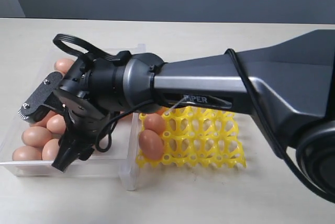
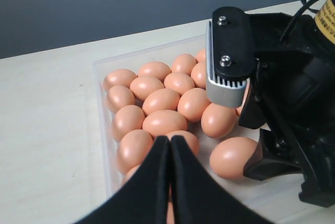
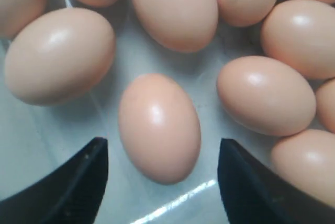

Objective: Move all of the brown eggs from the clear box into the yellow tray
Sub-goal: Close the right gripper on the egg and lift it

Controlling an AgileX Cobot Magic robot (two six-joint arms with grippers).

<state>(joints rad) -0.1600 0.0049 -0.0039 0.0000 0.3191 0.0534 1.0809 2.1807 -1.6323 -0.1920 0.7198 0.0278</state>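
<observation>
2 brown eggs (image 1: 151, 144) in yellow tray (image 1: 209, 136). Pick step: right gripper (image 3: 161, 150) spread astride loose egg (image 3: 159, 124) in clear box (image 1: 73, 169); next, descend, close gently. Idle left gripper (image 2: 169, 145) pressed together.

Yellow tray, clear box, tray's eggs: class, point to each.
yellow tray (image 1: 209, 130), exterior view, bare lattice.
clear box (image 1: 128, 174), exterior view, near corner wall.
tray's eggs (image 1: 151, 144), exterior view, nearer egg's middle.

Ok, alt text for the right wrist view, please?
The right gripper, jaws open, sets two black fingertips either side of one smooth pinkish-brown oval egg, not touching it, on the floor of the clear plastic box. More such eggs crowd around.
</observation>
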